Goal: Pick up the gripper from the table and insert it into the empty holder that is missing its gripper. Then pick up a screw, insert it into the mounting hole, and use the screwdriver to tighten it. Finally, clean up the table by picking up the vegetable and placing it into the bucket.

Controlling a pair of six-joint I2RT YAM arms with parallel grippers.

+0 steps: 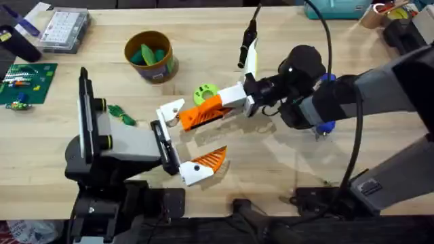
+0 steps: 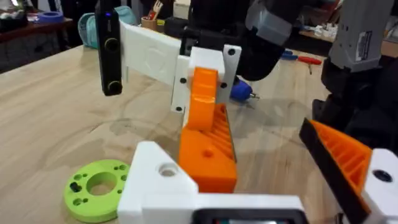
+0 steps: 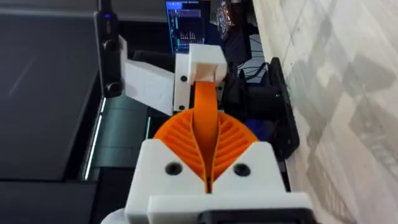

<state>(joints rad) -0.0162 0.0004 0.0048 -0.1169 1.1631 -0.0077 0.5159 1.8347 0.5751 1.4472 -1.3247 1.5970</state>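
I see the right gripper [image 1: 220, 105] clamped on the loose orange plastic wedge. My right wrist view shows both orange ribbed pads [image 3: 180, 140] pressed flat against the wedge [image 3: 205, 112]. The piece is held low over the middle of the desk, its orange end aimed at the empty white holder on the grey boxy left arm.

That holder sits at the far end of the flat black bracket plate [image 1: 165, 146] on the arm's front. I cannot tell whether the wedge and the holder touch. At the plate's near end, the left gripper [image 1: 193, 159] carries one white finger with a ribbed orange tip. I cannot tell how its jaws stand.

In the left wrist view the wedge [image 2: 208, 155] lies close in front of the camera.

The lime-green ring-shaped roll [image 1: 205, 91] lies on the desk just beyond the wedge. The thin, dark green, leafy toy vegetable [image 1: 122, 115] lies on the desk beside the left arm, on its far side. The short, round, mustard-yellow tub [image 1: 163, 68] stands nearer the far edge with brighter green pieces inside, well apart from the vegetable.
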